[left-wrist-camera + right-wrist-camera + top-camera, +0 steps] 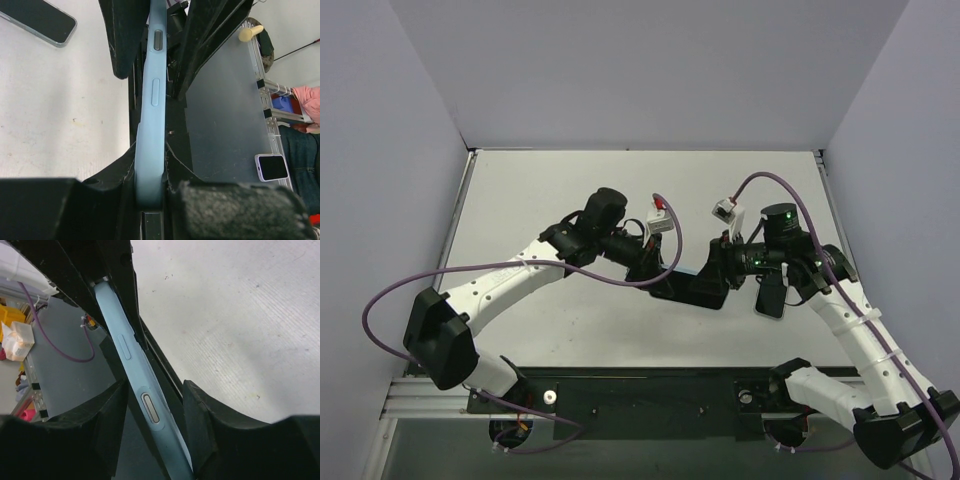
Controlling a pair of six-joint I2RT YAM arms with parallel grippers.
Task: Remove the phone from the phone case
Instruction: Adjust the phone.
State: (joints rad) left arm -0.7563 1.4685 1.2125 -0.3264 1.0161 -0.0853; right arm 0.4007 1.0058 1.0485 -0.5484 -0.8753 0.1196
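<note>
The phone (770,298) is seemingly still in its case, the left gripper (150,192) is pinching the phone case (152,100), and the right gripper (156,420) is straddling it, grip unclear

The phone case (151,125) looks like smooth, matt, pale blue silicone; the phone (37,20) shows a glossy dark glass face; the black finger pads (235,210) are rough and foam-like; the table (60,115) is white, matt, faintly grainy.
</note>
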